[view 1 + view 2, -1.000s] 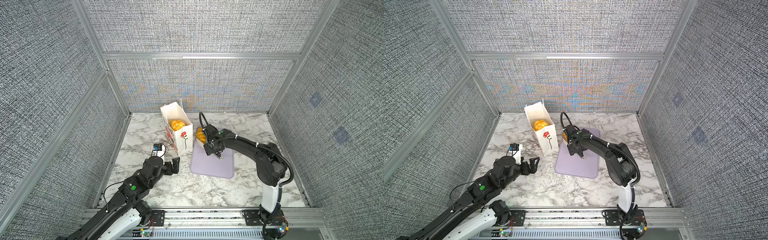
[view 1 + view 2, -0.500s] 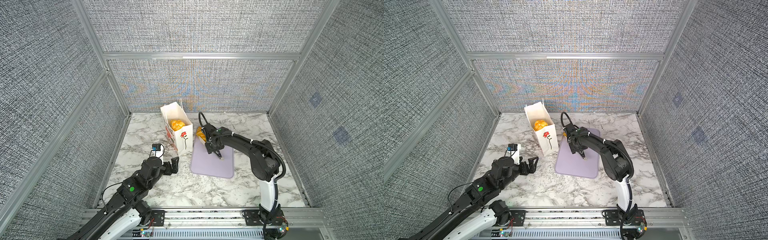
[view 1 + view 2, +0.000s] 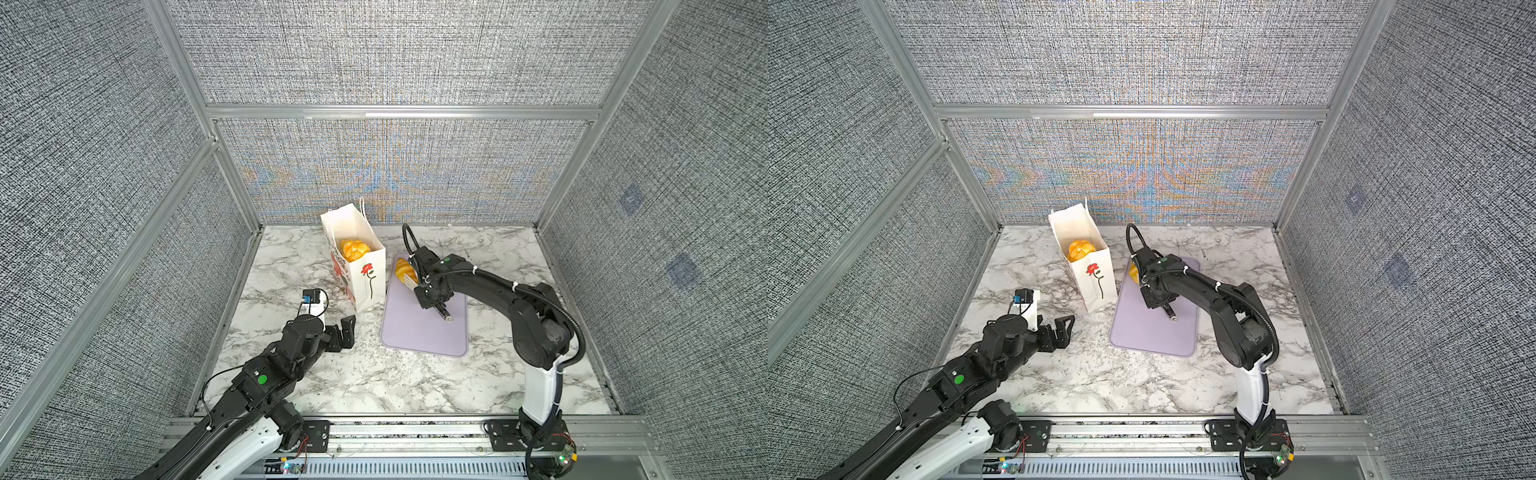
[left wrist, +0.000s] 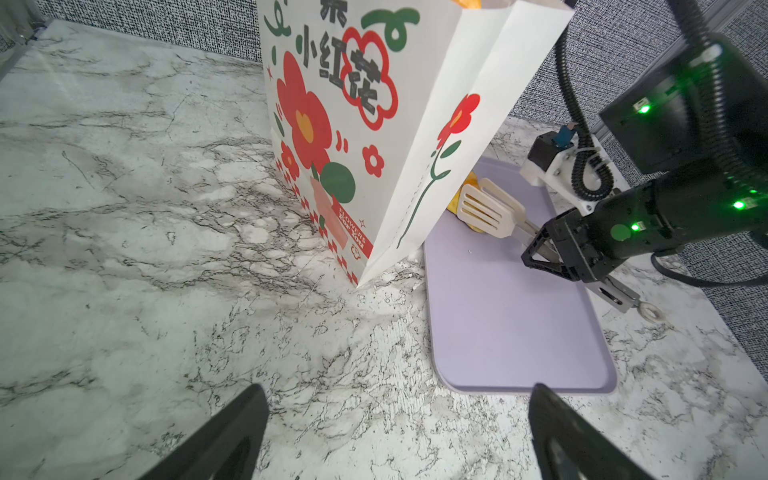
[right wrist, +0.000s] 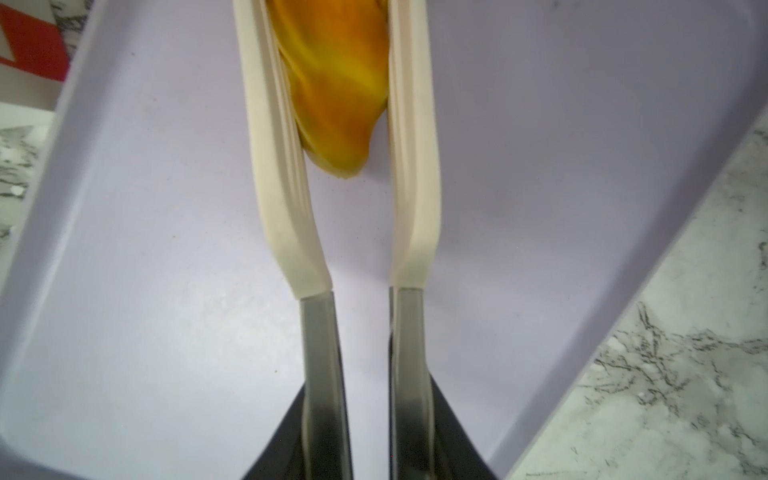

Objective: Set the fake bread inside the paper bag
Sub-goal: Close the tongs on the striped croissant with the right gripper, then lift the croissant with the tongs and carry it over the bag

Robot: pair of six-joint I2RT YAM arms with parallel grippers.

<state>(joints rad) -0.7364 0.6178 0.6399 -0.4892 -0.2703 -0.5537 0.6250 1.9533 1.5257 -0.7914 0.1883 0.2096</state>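
While my right hand (image 4: 555, 255) clamps the tongs (image 4: 490, 212) onto a fake bread (image 5: 336, 83) on the purple tray (image 3: 419, 336) beside the paper bag (image 3: 368, 278), I'm mid-pick. Next I need a clean lift over the bag's rim. My left hand (image 3: 343, 334) hangs spread above the tabletop (image 3: 374, 386).

We are looking at a matt white paper bag (image 3: 365, 266), glossy yellow-orange plastic-looking fake bread (image 5: 336, 83), tongs (image 5: 320, 340) showing dull metal arms and smooth cream plastic tips, a smooth matt lilac tray (image 3: 415, 332), a polished marble-look table (image 3: 374, 386), and rough woven cloth walls (image 3: 395, 54).
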